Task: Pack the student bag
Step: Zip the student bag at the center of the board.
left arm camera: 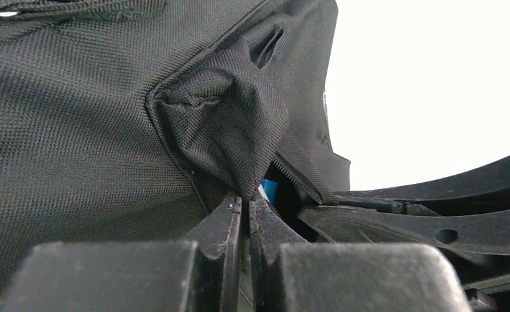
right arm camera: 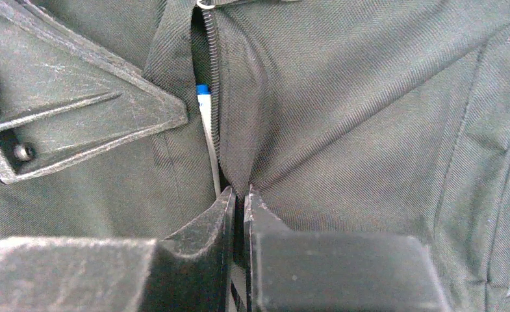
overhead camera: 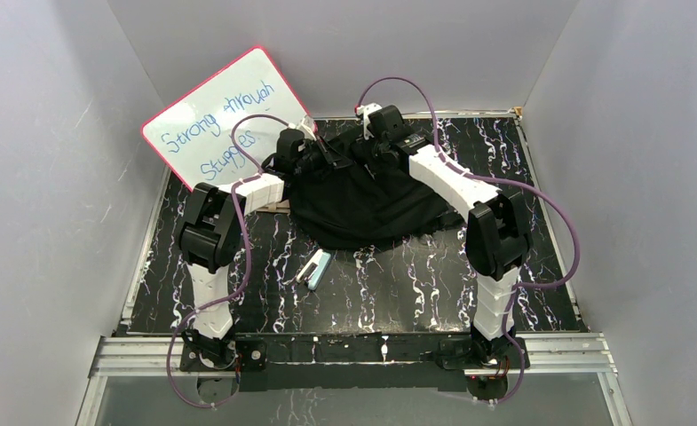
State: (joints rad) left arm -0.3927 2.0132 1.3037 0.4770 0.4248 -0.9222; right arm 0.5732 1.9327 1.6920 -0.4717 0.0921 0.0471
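Observation:
The student bag [overhead camera: 362, 200] lies as a black fabric heap at the back middle of the table. Both grippers are at its top edge. In the left wrist view my left gripper [left arm camera: 245, 200] is shut on a bunched fold of the bag's fabric [left arm camera: 226, 123]. In the right wrist view my right gripper [right arm camera: 240, 192] is shut on the fabric edge beside the open zipper [right arm camera: 212, 78]. A white pen with a blue cap [right arm camera: 204, 104] shows inside the slit. The other arm's black finger [right arm camera: 76, 110] sits close on the left.
A pink-framed whiteboard [overhead camera: 225, 115] with handwriting leans at the back left. A small pale blue and white item [overhead camera: 313, 266] lies on the black marbled table [overhead camera: 398, 293] in front of the bag. Grey walls close in three sides.

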